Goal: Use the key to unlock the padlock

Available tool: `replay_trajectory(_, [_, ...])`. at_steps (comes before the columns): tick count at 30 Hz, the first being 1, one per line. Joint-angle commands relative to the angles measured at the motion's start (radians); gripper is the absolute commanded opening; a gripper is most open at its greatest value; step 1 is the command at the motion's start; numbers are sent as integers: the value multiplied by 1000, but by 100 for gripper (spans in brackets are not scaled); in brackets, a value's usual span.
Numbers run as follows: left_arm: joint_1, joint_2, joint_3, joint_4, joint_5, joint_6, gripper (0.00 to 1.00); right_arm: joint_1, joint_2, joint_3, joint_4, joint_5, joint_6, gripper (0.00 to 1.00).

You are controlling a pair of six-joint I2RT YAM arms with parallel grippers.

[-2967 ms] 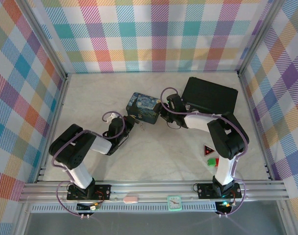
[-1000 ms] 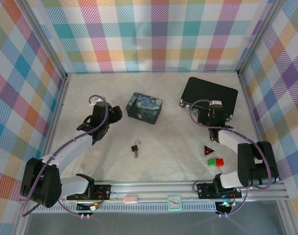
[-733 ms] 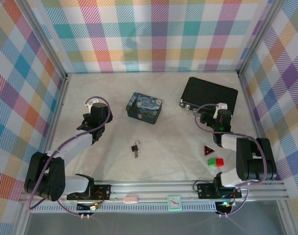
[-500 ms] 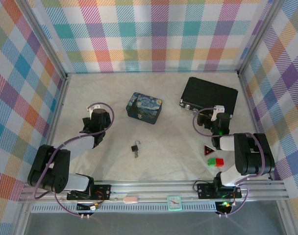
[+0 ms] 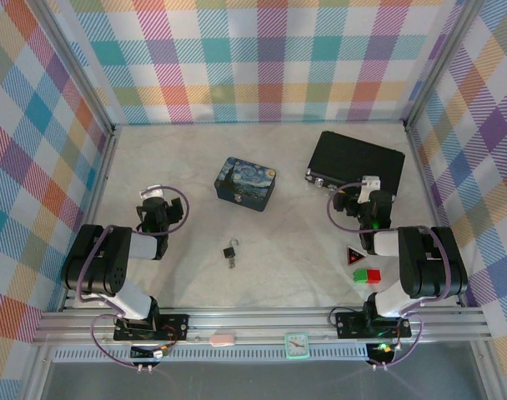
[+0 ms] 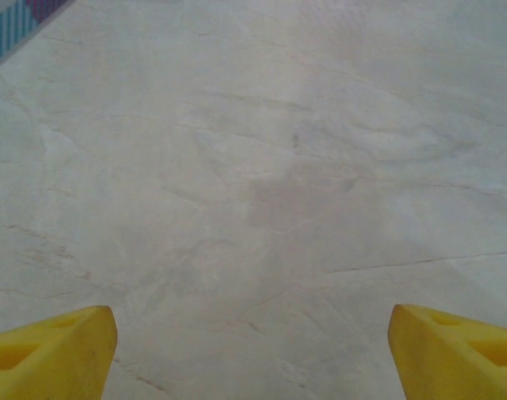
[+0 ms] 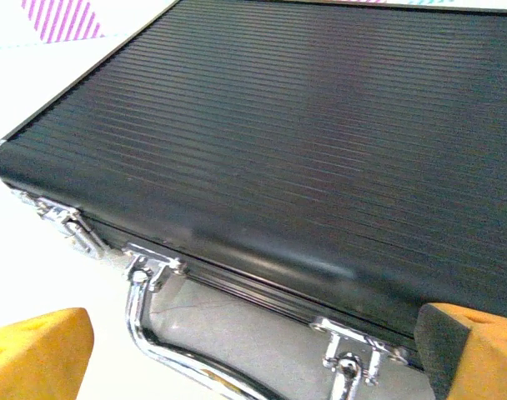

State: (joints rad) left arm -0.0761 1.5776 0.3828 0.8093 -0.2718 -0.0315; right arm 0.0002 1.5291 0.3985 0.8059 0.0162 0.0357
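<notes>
- Both of my arms had folded back toward their bases since three seconds earlier, when they met beside the painted tin (image 5: 245, 183). Over the last second the padlock (image 5: 228, 249) and the key (image 5: 233, 262) had not shifted.
- My left gripper (image 6: 253, 358) was released and grasped nothing. Its yellow fingertips (image 6: 49, 350) were spread wide over bare table (image 6: 262, 167).
- My right gripper (image 7: 253, 358) was likewise released and empty, with its pads wide apart. It faced the front edge of the black case (image 7: 303, 142) and its silver latches (image 7: 70, 225), close in front of them.
- The padlock lay on open table between my two arms, nearer the front edge than the tin and well apart from both claws.
- The key lay touching the padlock's near side or just beside it. It was too small for me to tell whether it was seated in the keyway, or whether the shackle had sprung.
- I judged both pieces to be light, rigid, smooth metal that would skid or spin on the table under a glancing touch.
- I reckoned the padlock was best pinched across the flat sides of its dark body, leaving the shackle and keyway free.
- I reckoned the key was best taken by its head with a firm, narrow grip. It looked like a small cluster, so the loose parts could flop and spoil the aim.
</notes>
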Motion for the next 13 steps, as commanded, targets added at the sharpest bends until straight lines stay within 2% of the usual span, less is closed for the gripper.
replay_trajectory(1, [2,-2,1,100,48,16,85,3,6,20,10,-51,-30,99])
replay_trajectory(13, [1,-1,2,96,44,16,91,2,6,20,10,-51,-28,99])
